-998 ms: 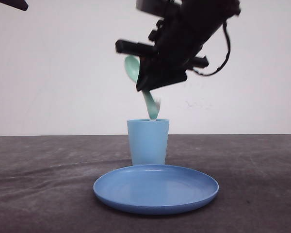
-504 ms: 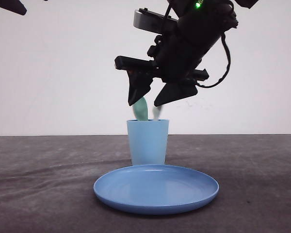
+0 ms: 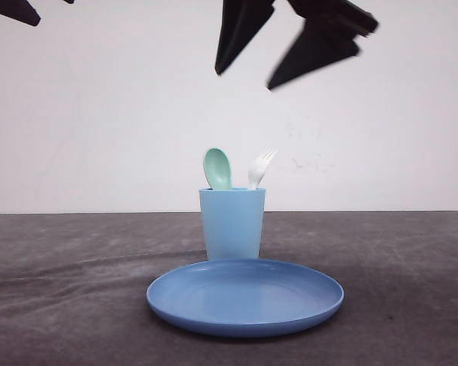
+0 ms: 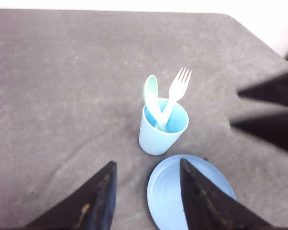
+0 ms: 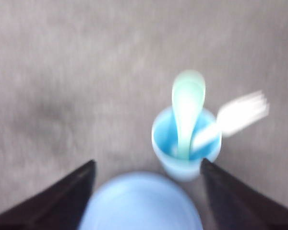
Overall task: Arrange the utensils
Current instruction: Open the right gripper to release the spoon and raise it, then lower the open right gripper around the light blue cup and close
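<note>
The grey table (image 3: 412,305) carries a blue round plate (image 3: 245,297), and just behind the plate stands the light blue cup (image 3: 232,223). Both utensils stand in that cup, heads up: the mint-green spoon (image 3: 217,168) beside the white fork (image 3: 260,167), handles crossing inside. High above the cup, the right gripper (image 3: 278,57) hangs with jaws spread, holding nothing. The left gripper (image 4: 146,203) is also parted and empty, up and away from the cup. Judged from this, the placing step looks finished; next calls only for clearing both arms away.
</note>
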Motion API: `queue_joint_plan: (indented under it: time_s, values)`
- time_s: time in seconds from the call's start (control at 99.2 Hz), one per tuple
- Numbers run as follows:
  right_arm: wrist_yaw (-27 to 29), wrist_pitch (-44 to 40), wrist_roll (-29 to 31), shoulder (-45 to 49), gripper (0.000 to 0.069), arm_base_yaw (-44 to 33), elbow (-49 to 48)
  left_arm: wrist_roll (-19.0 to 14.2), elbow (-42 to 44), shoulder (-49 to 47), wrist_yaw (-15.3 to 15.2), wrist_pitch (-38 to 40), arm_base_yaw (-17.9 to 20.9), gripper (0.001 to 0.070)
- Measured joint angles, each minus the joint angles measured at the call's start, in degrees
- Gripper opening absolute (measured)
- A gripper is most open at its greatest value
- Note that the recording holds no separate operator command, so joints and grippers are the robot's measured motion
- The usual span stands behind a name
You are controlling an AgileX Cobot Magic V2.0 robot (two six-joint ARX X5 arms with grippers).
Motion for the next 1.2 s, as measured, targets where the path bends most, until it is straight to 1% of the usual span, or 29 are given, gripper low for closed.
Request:
queue_joint_plan:
  time_s: [0.05,0.091,0.151,0.252,0.534,0.665,0.796,0.917,1.078,1.199]
  values:
    - [0.0,-3.3,1.5,0.3,0.0622,0.0,0.0,0.0,0.0,0.0,0.0,-0.3,0.0,0.0235]
    - [0.2,-5.4,2.4,0.8,0.0684,0.0,0.0,0.0,0.0,0.0,0.0,-0.5,0.0,0.0235]
    - [0.8,-6.8,3.3,1.7,0.0681,0.0,0.0,0.0,0.0,0.0,0.0,-0.6,0.0,0.0235]
    - [2.0,-6.3,4.2,3.6,0.0681,-0.1,0.0,0.0,0.0,0.0,0.0,-0.7,0.0,0.0235]
    - [2.2,-1.0,7.0,13.4,0.0681,-0.4,0.0,0.0,0.0,0.0,0.0,-1.0,0.0,0.0235]
    - [2.4,2.8,7.3,18.0,0.0681,-1.2,0.0,0.0,0.0,0.0,0.0,-1.9,0.0,0.0235]
    - [0.9,7.1,7.9,20.5,0.0681,-2.8,0.0,0.0,0.0,0.0,0.0,-2.6,0.0,0.0235]
    - [-1.6,10.3,8.4,22.2,0.0681,-4.7,0.0,0.0,0.0,0.0,0.0,-2.8,0.0,0.0235]
    - [-3.8,11.1,8.6,24.9,0.0681,-6.0,0.3,0.0,0.0,0.0,0.0,-3.0,0.0,0.0235]
    - [-4.6,11.1,8.5,27.3,0.0681,-6.0,2.7,0.0,0.0,0.0,0.0,-3.2,0.0,0.0235]
